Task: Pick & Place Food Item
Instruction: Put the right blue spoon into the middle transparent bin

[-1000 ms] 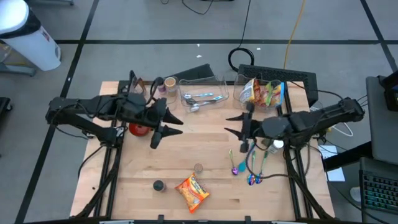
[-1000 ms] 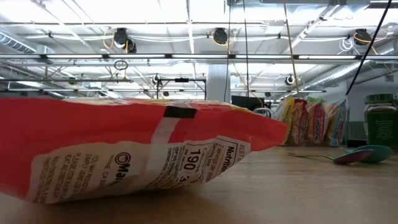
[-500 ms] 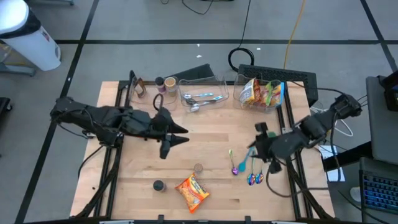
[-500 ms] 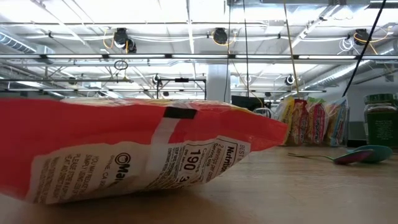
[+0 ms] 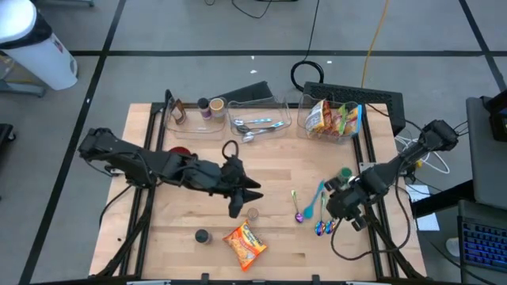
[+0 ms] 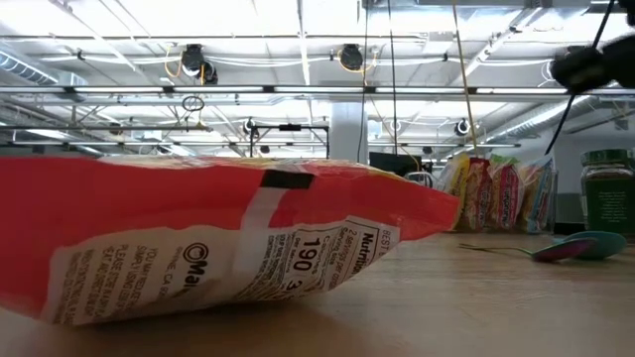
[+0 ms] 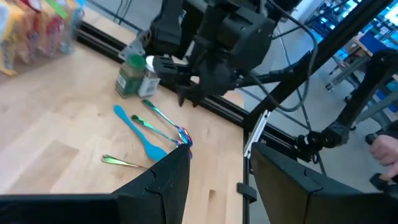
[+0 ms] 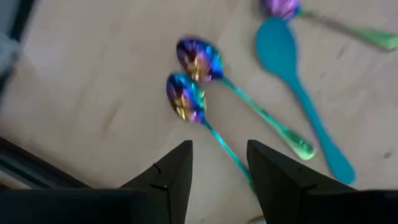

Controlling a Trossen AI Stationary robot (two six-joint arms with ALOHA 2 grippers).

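Observation:
The food item, an orange noodle packet [image 5: 244,244], lies flat on the wooden table near its front edge and fills the left of the low view [image 6: 198,238]. My left gripper [image 5: 247,199] hovers open just behind it, toward the far side, with nothing between its fingers [image 7: 217,168]. My right gripper [image 5: 348,207] points steeply down, open, above two iridescent spoons [image 8: 189,78] and a teal spoon [image 8: 292,68] at the table's right; it touches none of them.
Along the far edge stand a clear bin of snack bags [image 5: 337,119], a clear tray of cutlery [image 5: 257,125] and jars [image 5: 210,107]. A green-lidded jar [image 7: 130,78] stands by the right rail. A dark cap [image 5: 202,236] and a small round piece [image 5: 252,214] lie near the packet.
My left gripper has reached toward the table's right and near edge, sinking and rolling, and now stands close behind the packet. My right gripper has drawn back toward the right and near edge, sunk and tipped from level to steeply down over the spoons. The packet has not moved.

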